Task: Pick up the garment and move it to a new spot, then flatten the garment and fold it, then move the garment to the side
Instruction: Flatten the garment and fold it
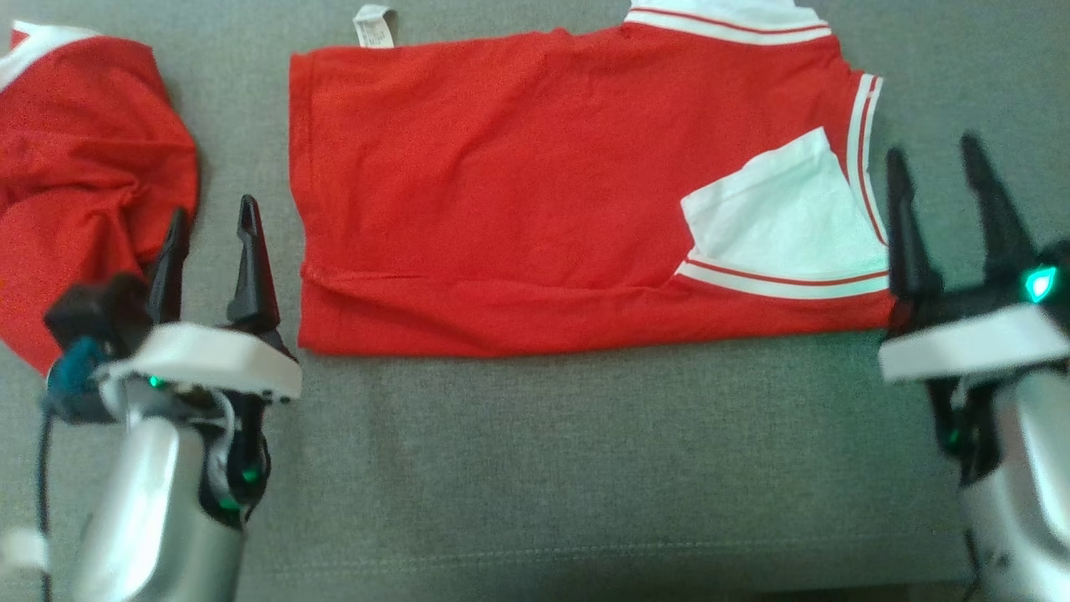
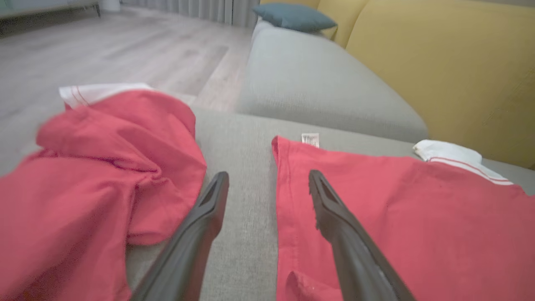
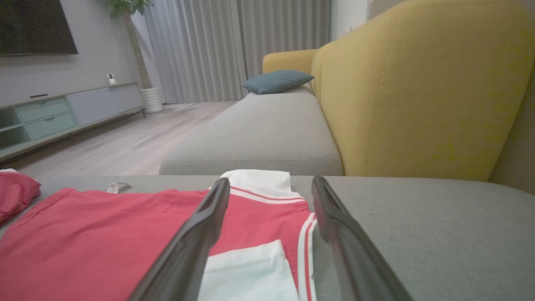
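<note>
While both arms hover low over the grey seat cushion (image 1: 543, 468), I see the garment (image 1: 501, 201), a red shirt with white striped trim, lying folded and flat across the middle of it. Its white care label (image 1: 374, 25) sticks out past the far edge near the left corner, and a white sleeve panel (image 1: 786, 221) lies on top at the right end.

My left gripper (image 1: 212, 209) has its two dark fingers spread wide with nothing between them. It sits over the bare strip of cushion just beside the shirt's left edge. Crowding that strip from the other side is a second red garment (image 1: 75, 167), crumpled in a heap. Its bunched folds come close to my outer left finger, though I cannot tell whether they touch.

My right gripper (image 1: 933, 150) is likewise spread and empty, just off the shirt's right end by the striped sleeve hem. In the right wrist view one finger lies over the shirt and the other over bare cushion.

A yellow backrest (image 3: 418, 83) rises behind the seat, and a blue pillow (image 3: 278, 80) rests on the next seat along. The wooden floor (image 3: 125, 142) and a low cabinet (image 3: 62, 110) are well apart from the work.
</note>
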Robot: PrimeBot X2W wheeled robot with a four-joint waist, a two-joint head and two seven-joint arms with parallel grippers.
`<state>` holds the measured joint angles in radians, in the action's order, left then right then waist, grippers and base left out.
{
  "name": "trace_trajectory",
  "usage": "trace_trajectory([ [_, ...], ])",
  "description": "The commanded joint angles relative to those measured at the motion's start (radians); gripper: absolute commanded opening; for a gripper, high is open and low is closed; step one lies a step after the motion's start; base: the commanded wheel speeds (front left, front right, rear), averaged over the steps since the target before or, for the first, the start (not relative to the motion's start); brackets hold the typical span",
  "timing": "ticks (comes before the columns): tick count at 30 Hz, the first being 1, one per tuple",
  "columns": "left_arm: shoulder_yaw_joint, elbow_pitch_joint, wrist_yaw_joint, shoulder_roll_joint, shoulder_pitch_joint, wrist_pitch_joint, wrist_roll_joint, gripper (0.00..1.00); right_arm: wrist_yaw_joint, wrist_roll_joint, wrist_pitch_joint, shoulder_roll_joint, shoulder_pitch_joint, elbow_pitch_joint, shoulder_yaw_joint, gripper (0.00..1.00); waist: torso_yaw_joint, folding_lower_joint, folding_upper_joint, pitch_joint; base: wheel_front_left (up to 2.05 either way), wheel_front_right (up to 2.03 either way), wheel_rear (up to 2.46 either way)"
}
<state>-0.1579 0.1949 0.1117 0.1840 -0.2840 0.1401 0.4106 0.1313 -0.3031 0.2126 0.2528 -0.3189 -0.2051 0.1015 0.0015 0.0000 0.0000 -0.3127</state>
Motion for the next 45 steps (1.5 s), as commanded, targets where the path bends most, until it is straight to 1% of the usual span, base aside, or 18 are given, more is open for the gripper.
trace_trajectory([
  [1,0.025,-0.05,0.017,0.015,-0.004,0.036,-0.023,1.0,-0.001,0.022,0.011,-0.014,0.028,0.056,0.005,1.0,0.0,0.0,0.0,0.014,0.0,0.0,0.0],
  [4,0.009,-0.091,0.059,0.011,0.041,0.09,-0.091,1.0,-0.001,0.066,0.006,-0.054,0.113,0.134,-0.023,1.0,-0.003,0.0,0.0,0.035,0.0,0.0,0.0],
  [9,-0.027,-0.143,0.093,0.007,0.13,0.116,-0.179,1.0,-0.001,0.101,-0.031,-0.109,0.247,0.235,-0.051,1.0,-0.008,0.0,0.0,0.07,0.0,0.0,0.0],
  [14,-0.042,-0.161,0.098,0.003,0.201,0.121,-0.216,1.0,-0.001,0.106,-0.062,-0.137,0.334,0.291,-0.062,1.0,-0.014,0.0,0.0,0.098,0.0,0.0,0.0],
  [19,-0.05,-0.178,0.095,-0.004,0.232,0.121,-0.242,1.0,-0.001,0.103,-0.076,-0.145,0.362,0.314,-0.077,1.0,-0.016,0.0,0.0,0.109,0.0,0.0,0.0],
  [28,-0.04,-0.183,0.078,-0.018,0.241,0.122,-0.254,1.0,-0.001,0.093,-0.095,-0.144,0.369,0.325,-0.088,1.0,-0.015,0.0,0.0,0.115,0.0,0.0,0.0],
  [33,-0.055,-0.135,0.04,-0.015,0.203,0.104,-0.24,1.0,-0.001,0.075,-0.135,-0.114,0.342,0.287,-0.095,1.0,-0.011,0.0,0.0,0.089,0.0,0.0,0.0],
  [40,-0.073,0.015,-0.031,-0.03,0.108,-0.041,-0.16,1.0,-0.001,0.026,-0.242,-0.045,0.251,0.142,-0.104,1.0,-0.003,0.0,0.0,0.024,0.0,0.0,0.0],
  [45,-0.057,0.107,-0.061,-0.038,0.058,-0.14,-0.09,1.0,-0.001,-0.013,-0.32,-0.006,0.175,0.033,-0.103,1.0,0.001,0.0,0.0,-0.009,0.0,0.0,0.0],
])
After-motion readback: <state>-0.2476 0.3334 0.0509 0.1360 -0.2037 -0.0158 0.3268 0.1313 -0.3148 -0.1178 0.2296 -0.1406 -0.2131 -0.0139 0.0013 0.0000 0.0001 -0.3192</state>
